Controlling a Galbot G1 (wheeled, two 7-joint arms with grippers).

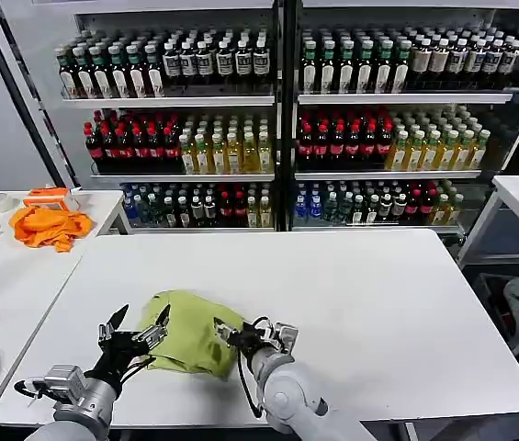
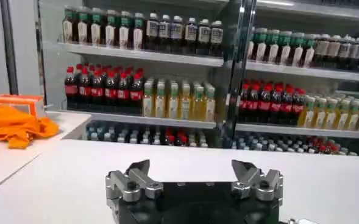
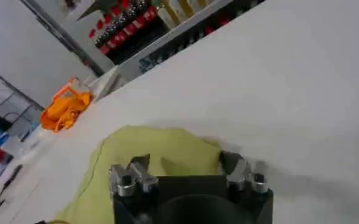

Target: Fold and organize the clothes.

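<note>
both grippers sit at the folded t-shirt (image 1: 188,333) near the white table's (image 1: 360,303) front edge.
left gripper (image 1: 136,329), fingers spread apart, sits at the shirt's 9 o'clock edge; right gripper (image 1: 252,333), also apart, at 3 o'clock; orange cloth (image 1: 50,225) lies at 10 o'clock.
</note>
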